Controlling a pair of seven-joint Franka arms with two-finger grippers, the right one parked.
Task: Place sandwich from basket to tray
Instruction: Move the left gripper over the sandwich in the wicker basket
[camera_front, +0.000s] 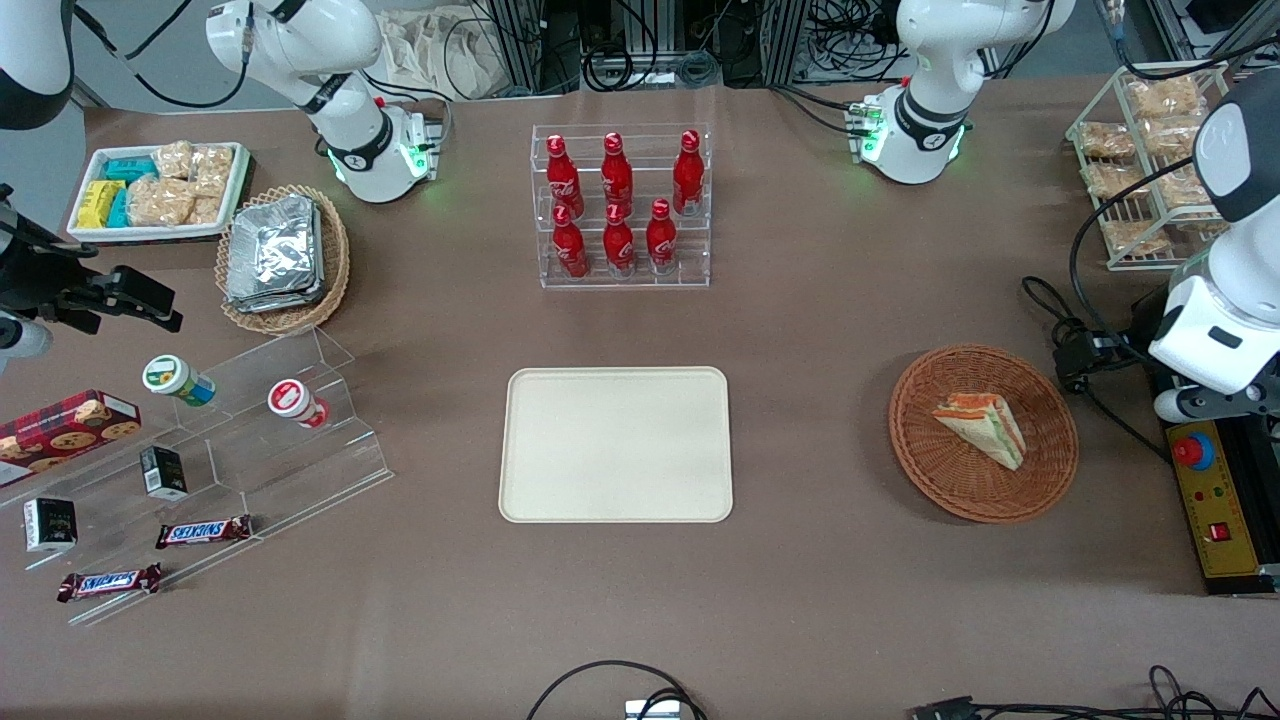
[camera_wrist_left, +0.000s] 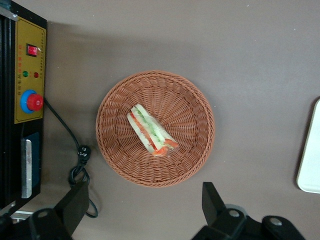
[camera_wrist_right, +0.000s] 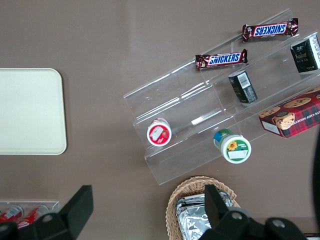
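The left arm's end effector (camera_wrist_left: 145, 207) hangs high over the bench, its two fingers spread wide with nothing between them, and from its own camera the gap frames the whole basket (camera_wrist_left: 112, 150). That looks deliberate to me: the arm holds itself above so the wrist camera takes in the whole target before any descent.

The sandwich (camera_wrist_left: 151, 129) lies on its side near the middle of the woven basket, filling edge up, the orange-red and green layers plain to see. In the front view the wedge's long axis runs diagonally across the basket floor, so I judge the fingers need to turn to straddle the bread faces rather than pinch it tip to crust.

Just beside the basket, toward the working arm's end of the bench, sits a yellow control box (camera_front: 1212, 508) with a red stop button and a trailing cable, which any lowering move should avoid.

The tray (camera_front: 616, 445) waits bare, well apart from the basket, toward the parked arm's end. A rack of red bottles (camera_front: 622, 205) stands farther from the front camera than the tray.
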